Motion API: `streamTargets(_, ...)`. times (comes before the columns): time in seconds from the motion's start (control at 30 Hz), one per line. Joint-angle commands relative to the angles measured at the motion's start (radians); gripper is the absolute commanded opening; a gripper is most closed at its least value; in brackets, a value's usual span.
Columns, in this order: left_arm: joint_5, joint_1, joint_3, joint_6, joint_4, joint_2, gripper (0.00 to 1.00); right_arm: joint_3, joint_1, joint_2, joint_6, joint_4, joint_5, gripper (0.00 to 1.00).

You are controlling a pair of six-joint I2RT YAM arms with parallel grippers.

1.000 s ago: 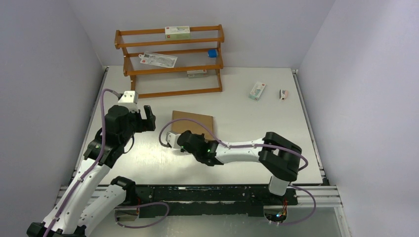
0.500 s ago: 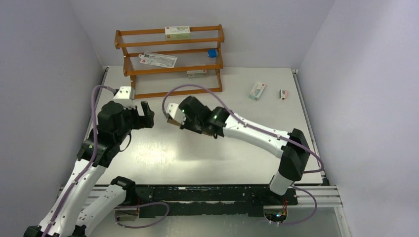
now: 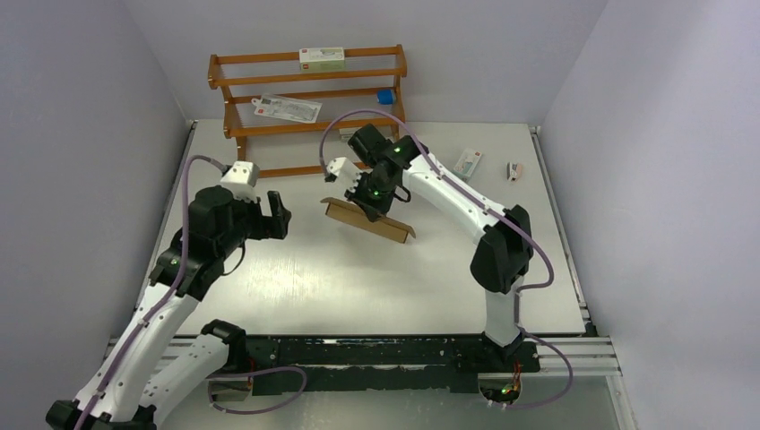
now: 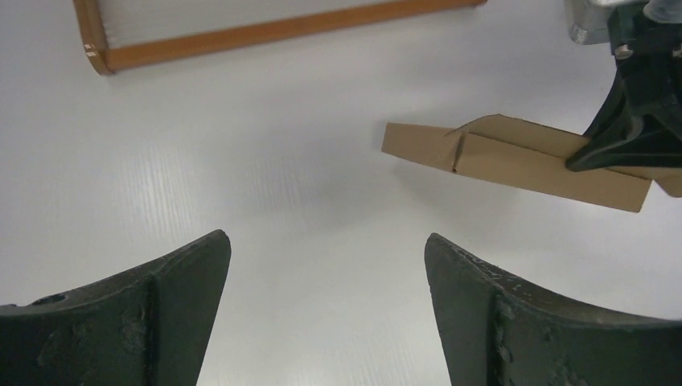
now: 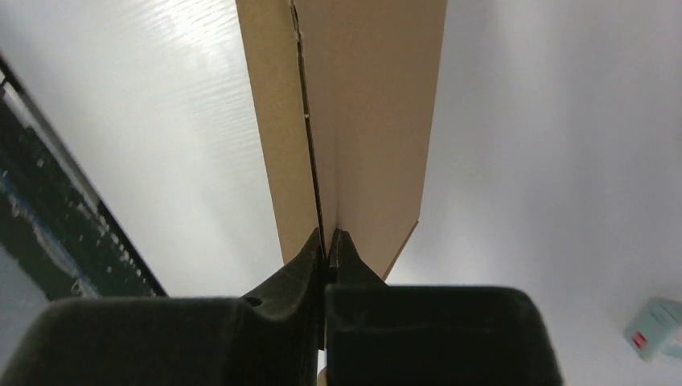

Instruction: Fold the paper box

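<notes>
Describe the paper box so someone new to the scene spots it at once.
Find the wooden rack at the back of the table; just in front of it the right gripper holds the paper box. It is partly folded, plain brown, unprinted cardboard, unlike the small white printed cartons nearby.

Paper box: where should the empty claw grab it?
Probably the paper box by its free end, approached from the left claw's side. The right claw pinches it farther along, and the cardboard is thin enough for open jaws.
</notes>
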Motion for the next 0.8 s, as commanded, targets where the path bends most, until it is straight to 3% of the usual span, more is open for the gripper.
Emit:
streamTargets(0.0,0.049,-0.012,-0.029,0.026,0.049,0.018,0.95,0.037,-0.037,0.062,-0.123,-0.140,-0.233,0.02)
streamTargets(0.2,0.112,-0.017,-0.012,0.049,0.073,0.091,0.95,0.118,-0.066,0.197,-0.180,-0.216,-0.259,0.07)
streamTargets(0.47,0.173,-0.017,0.023,0.082,0.074,0.201,0.93,0.214,-0.117,0.222,-0.176,-0.175,-0.218,0.25)
streamTargets(0.6,0.211,-0.017,0.055,0.095,0.065,0.262,0.92,0.270,-0.132,0.229,-0.192,-0.178,-0.254,0.12)
streamTargets(0.77,0.228,-0.017,0.105,0.112,0.019,0.300,0.90,0.251,-0.136,0.232,-0.219,-0.204,-0.353,0.07)
